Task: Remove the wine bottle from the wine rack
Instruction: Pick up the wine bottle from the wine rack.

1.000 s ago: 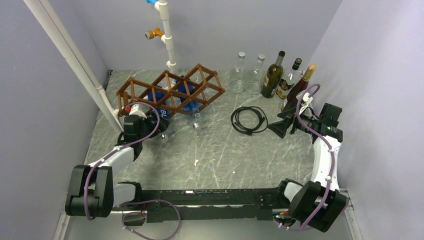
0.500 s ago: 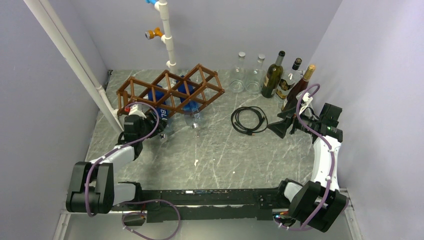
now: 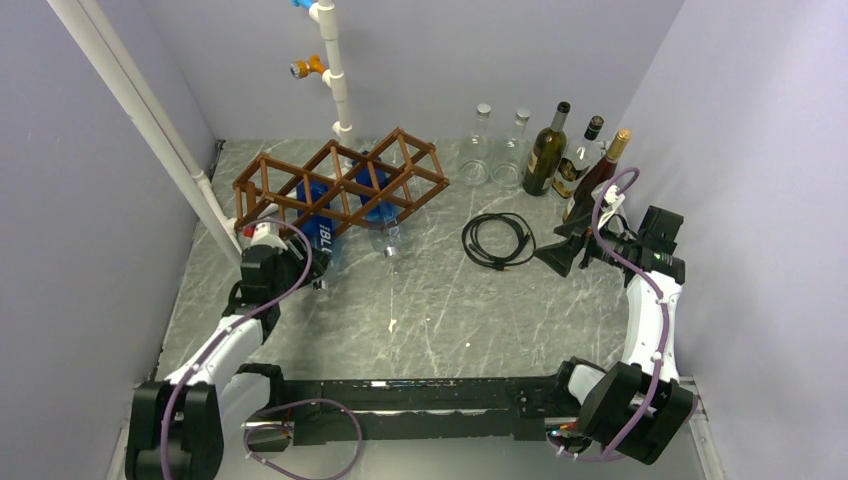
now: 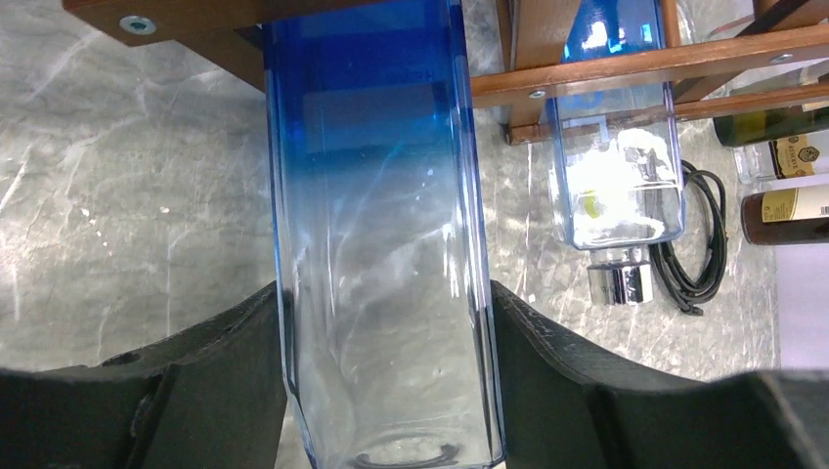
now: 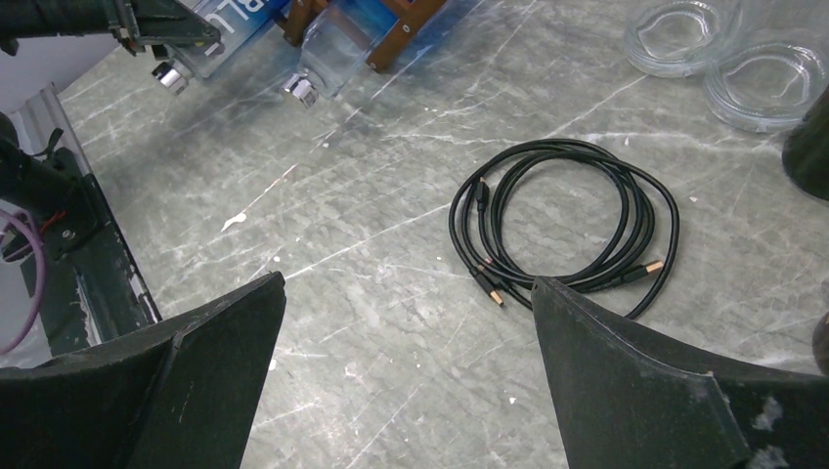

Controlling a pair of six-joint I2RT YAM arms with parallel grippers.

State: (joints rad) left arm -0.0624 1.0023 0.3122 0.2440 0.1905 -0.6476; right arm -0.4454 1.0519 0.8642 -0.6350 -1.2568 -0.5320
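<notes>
Now: right gripper (image 5: 406, 322) wide open above the cable (image 5: 577, 225); left gripper (image 4: 386, 322) clamped on both sides of the blue bottle (image 4: 381, 195), apparently near its neck end; bottle body sits inside a wine rack (image 4: 626, 68) cell. Pull straight back along the bottle's axis, slowly, so the rack isn't dragged and the neighbouring bottle (image 4: 616, 166) stays put

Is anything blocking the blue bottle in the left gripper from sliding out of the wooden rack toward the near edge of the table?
Nothing visible does. The left gripper is shut on the square blue glass bottle, its far end inside a cell of the brown wooden lattice rack. The second blue-tinted bottle lies beside it, apart.
</notes>
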